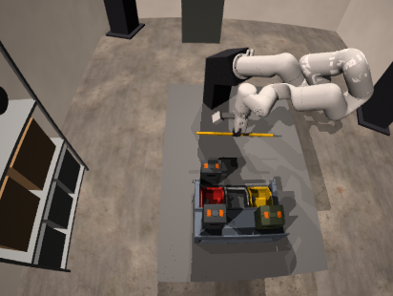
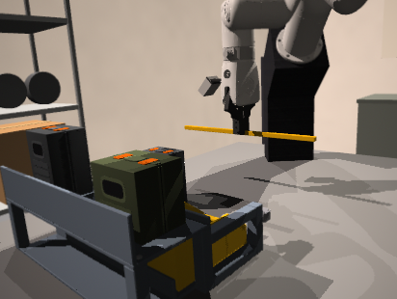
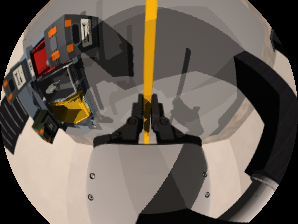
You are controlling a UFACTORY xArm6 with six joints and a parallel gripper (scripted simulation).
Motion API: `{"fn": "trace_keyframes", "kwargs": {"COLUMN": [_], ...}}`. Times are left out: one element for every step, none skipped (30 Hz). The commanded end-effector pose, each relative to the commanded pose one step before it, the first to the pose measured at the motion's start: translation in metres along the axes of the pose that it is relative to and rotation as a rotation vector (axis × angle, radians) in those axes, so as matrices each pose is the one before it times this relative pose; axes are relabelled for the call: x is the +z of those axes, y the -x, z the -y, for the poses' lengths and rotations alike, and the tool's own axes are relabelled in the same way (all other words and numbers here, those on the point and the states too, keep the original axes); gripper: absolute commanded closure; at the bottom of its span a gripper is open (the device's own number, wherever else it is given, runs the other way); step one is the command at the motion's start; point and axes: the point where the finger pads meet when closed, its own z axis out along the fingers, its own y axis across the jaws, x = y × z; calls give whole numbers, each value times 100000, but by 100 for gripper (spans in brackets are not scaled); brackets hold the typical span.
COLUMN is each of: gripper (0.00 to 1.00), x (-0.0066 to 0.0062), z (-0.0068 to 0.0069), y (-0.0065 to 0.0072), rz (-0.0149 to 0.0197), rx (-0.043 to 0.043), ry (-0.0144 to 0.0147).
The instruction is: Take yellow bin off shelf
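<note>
The yellow open bin [image 1: 259, 195] sits in the right slot of the low grey shelf [image 1: 238, 212] on the table. It also shows in the exterior view [image 2: 226, 241] and the wrist view [image 3: 69, 110]. My gripper [image 1: 237, 131] hangs above the table between the shelf and the arm's black base, well away from the bin. It is shut on the middle of a thin yellow rod [image 1: 231, 134], held level in the air [image 2: 251, 133]. In the wrist view the rod [image 3: 150, 36] runs straight out from between the fingers.
A red bin [image 1: 213, 195] and a dark grey bin [image 1: 235, 197] fill the other shelf slots. A grey box [image 1: 215, 216] and an olive box [image 1: 269, 217] stand on the shelf top. A black box [image 1: 212, 169] sits behind the shelf. The arm's black base [image 1: 221, 78] stands at the table's far end.
</note>
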Motion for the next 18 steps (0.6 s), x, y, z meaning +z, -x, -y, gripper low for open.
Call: {"fn": "trace_keyframes", "kwargs": {"gripper": [100, 100, 100, 100, 100, 100, 100, 100, 100, 100, 100, 100, 100, 100, 100, 100, 100, 100], "x": [-23, 0, 0, 0, 0, 0, 0, 0, 0, 0, 0, 0, 0, 400, 400, 400, 400, 400], "z": [169, 0, 0, 0, 0, 0, 0, 0, 0, 0, 0, 0, 0, 2, 5, 5, 5, 5], "y": [-27, 0, 0, 0, 0, 0, 0, 0, 0, 0, 0, 0, 0, 0, 0, 0, 0, 0], "rz": [-90, 0, 0, 0, 0, 0, 0, 0, 0, 0, 0, 0, 0, 0, 0, 0, 0, 0], "rx": [-21, 0, 0, 0, 0, 0, 0, 0, 0, 0, 0, 0, 0, 2, -1, -1, -1, -1], "ry": [-40, 0, 0, 0, 0, 0, 0, 0, 0, 0, 0, 0, 0, 2, -1, -1, -1, -1]}}
